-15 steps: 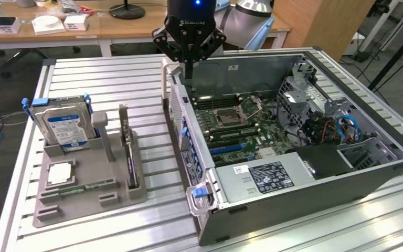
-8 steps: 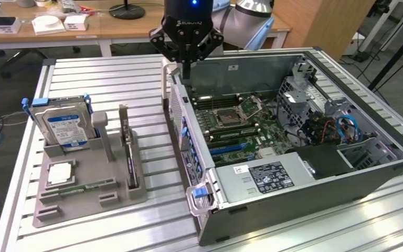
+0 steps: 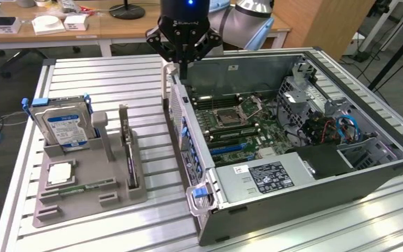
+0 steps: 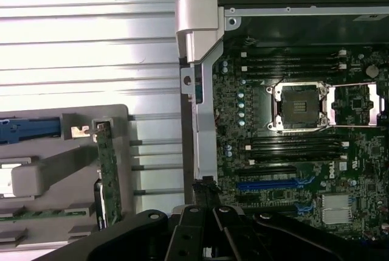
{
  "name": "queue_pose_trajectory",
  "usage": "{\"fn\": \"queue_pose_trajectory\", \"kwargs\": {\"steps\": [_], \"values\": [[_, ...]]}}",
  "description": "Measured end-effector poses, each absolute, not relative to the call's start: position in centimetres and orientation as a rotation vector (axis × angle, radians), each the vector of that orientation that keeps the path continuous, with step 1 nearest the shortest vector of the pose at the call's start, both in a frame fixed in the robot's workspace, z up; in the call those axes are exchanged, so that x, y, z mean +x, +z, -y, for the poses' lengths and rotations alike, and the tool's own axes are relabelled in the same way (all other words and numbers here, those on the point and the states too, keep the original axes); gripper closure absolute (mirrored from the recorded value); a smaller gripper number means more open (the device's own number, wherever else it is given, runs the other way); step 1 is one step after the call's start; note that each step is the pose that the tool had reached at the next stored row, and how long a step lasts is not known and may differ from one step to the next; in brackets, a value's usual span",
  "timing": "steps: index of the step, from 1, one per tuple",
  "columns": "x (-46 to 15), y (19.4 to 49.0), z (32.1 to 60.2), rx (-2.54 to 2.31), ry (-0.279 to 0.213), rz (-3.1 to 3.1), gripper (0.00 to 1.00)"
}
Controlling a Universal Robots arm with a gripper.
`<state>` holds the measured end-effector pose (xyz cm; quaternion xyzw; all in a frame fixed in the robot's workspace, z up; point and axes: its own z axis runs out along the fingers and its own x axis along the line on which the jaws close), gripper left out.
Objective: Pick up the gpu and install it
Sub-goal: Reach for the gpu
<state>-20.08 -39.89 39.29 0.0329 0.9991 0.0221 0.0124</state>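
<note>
The gpu stands on edge in a slot of the grey holder, on the exterior view's left. It is a thin green card with a silver bracket at its far end. In the wrist view the gpu shows as a narrow green strip. My gripper hangs shut and empty over the far left corner of the open computer case, well away from the card. My gripper shows in the wrist view with its black fingers closed together above the case wall.
A hard drive in a blue frame stands upright in the holder beside the gpu. A processor chip and a memory stick lie lower in it. The motherboard has blue slots and a processor socket. A desk stands behind the slatted table.
</note>
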Motion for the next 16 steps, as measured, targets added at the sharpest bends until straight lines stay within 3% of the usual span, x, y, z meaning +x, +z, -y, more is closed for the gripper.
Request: {"fn": "queue_pose_trajectory", "kwargs": {"steps": [16], "values": [[-21.4, 39.3, 39.9, 0.102, 0.069, -3.114, 0.89]]}}
